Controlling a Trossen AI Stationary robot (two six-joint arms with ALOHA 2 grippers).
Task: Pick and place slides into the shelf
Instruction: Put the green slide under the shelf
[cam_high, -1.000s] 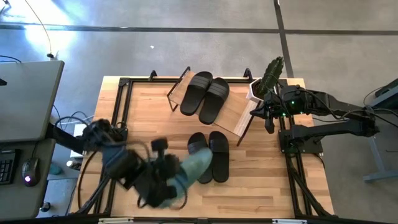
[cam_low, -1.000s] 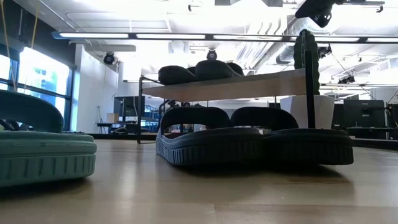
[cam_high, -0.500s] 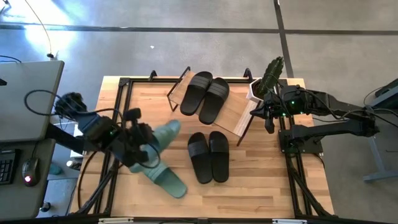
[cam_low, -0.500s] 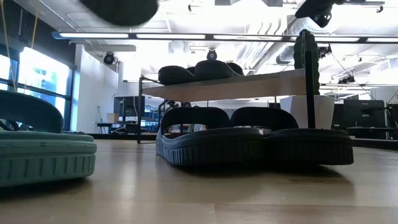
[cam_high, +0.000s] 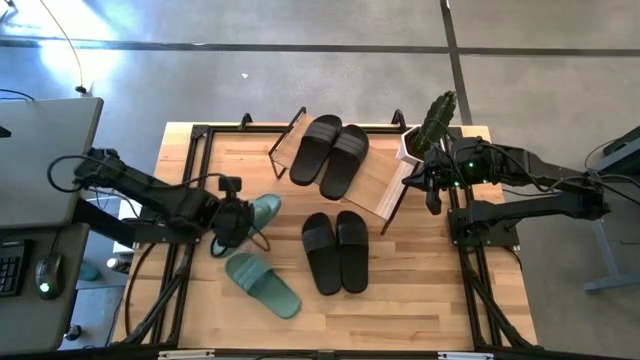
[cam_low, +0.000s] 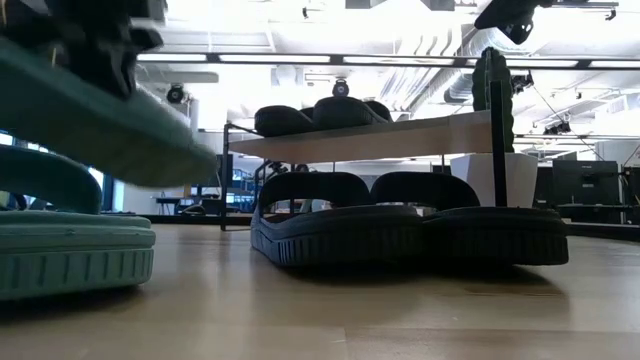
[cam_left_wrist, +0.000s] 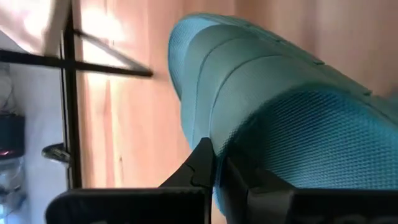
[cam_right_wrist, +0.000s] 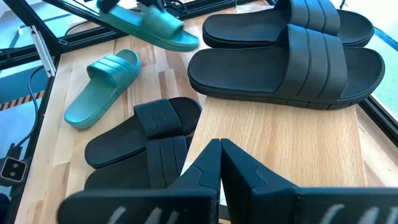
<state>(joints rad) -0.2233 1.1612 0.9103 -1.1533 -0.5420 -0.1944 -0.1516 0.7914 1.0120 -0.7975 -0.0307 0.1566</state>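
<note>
A wooden table (cam_high: 420, 300) carries a low shelf (cam_high: 375, 185) near its far edge, the plank top skewed to the table's sides. One black pair (cam_high: 330, 153) lies side by side on the plank, long axes running from the far right toward the near left in the high view. A second black pair (cam_high: 336, 250) sits flat on the table just in front of the shelf, long axes running roughly near to far. One green slide (cam_high: 262, 284) lies on the table left of that pair, set diagonally with its long axis running from far left to near right. The other green slide (cam_high: 256, 213) is lifted off the table, clamped in the left gripper (cam_high: 228, 222), whose jaws are closed on it; it points away from the arm toward the shelf and, in the low view, hangs tilted above the resting green slide. The right gripper (cam_high: 432, 192) hangs with jaws closed and empty over the shelf's right end, beside a potted plant (cam_high: 435, 122).
</note>
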